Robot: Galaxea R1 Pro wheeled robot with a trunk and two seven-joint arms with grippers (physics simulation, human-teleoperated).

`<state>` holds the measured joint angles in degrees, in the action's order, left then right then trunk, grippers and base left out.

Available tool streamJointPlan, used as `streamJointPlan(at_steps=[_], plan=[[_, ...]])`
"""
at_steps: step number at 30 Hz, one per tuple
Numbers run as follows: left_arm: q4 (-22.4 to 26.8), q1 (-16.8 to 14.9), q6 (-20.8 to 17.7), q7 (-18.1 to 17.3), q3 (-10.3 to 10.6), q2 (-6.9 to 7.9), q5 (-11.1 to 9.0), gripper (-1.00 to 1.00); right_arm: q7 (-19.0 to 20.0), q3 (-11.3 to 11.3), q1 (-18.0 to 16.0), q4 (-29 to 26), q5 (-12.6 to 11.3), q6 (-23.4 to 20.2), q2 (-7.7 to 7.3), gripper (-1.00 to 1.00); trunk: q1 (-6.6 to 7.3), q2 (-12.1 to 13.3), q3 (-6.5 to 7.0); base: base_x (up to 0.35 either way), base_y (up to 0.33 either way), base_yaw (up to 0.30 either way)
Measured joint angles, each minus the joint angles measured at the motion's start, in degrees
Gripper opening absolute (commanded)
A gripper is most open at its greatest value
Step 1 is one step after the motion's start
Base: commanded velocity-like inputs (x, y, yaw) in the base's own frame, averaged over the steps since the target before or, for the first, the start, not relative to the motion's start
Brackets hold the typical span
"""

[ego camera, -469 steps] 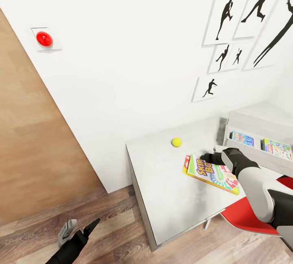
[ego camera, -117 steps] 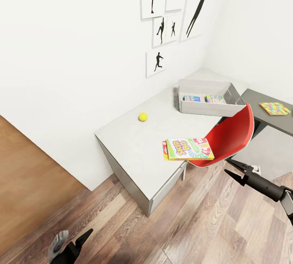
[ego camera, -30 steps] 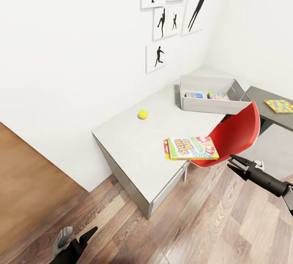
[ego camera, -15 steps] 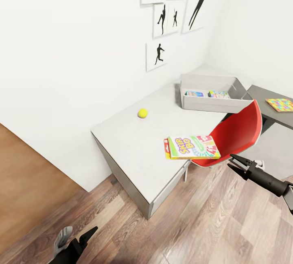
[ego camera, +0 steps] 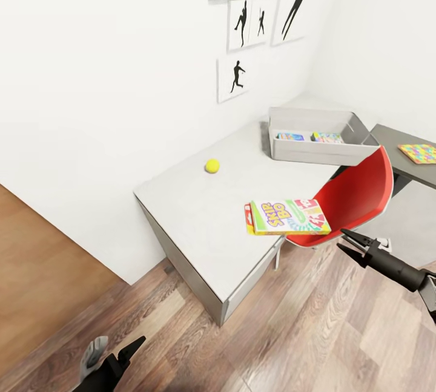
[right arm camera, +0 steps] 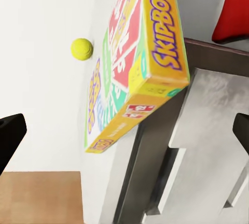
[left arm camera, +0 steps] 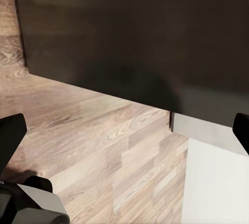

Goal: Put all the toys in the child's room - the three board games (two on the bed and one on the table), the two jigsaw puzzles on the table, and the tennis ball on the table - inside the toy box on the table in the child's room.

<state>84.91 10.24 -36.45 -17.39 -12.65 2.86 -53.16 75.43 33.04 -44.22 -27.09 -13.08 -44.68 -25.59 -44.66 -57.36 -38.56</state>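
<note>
Your Skip-Bo box (ego camera: pixel 288 217) lies flat at the front edge of the table (ego camera: pixel 200 210), white, green and red on its lid with yellow sides, one end jutting past the edge over the seat of a red chair (ego camera: pixel 354 195). One tennis ball (ego camera: pixel 212 166), small and yellow-green, sits alone toward the wall side of the tabletop, well apart from the box. One light grey toy box (ego camera: pixel 315 135) stands at the far corner with two small game boxes inside it, a blue one (ego camera: pixel 290 136) and a green-edged one (ego camera: pixel 328 137), side by side. One puzzle box (ego camera: pixel 419 153), checkered in bright colours, rests on the dark cabinet top beyond the chair.

Your right gripper (ego camera: pixel 349 242) hangs over the wood floor just below the chair, its fingers spread and holding nothing. Your left gripper (ego camera: pixel 112 352) is low over the floor, fingers parted and empty.
</note>
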Motion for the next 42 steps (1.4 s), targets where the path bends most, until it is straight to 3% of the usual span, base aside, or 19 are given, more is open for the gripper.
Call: streamJointPlan(at_steps=[3, 42], plan=[[0.03, -0.01, 0.02, -0.03, 0.05, -0.01, 0.04, 1.00, -0.03, 0.00, -0.01, 0.00, 0.03, 0.02, 0.04, 1.00, -0.66, -1.20, -0.54, 0.000, 0.000, 0.000], [0.11, -0.04, 0.32, -0.06, 1.55, 0.00, 0.48, 1.00, -1.33, 0.00, -2.34, 0.00, -0.16, 0.02, 0.21, 1.00, -0.67, -1.22, -0.54, 0.000, 0.000, 0.000]])
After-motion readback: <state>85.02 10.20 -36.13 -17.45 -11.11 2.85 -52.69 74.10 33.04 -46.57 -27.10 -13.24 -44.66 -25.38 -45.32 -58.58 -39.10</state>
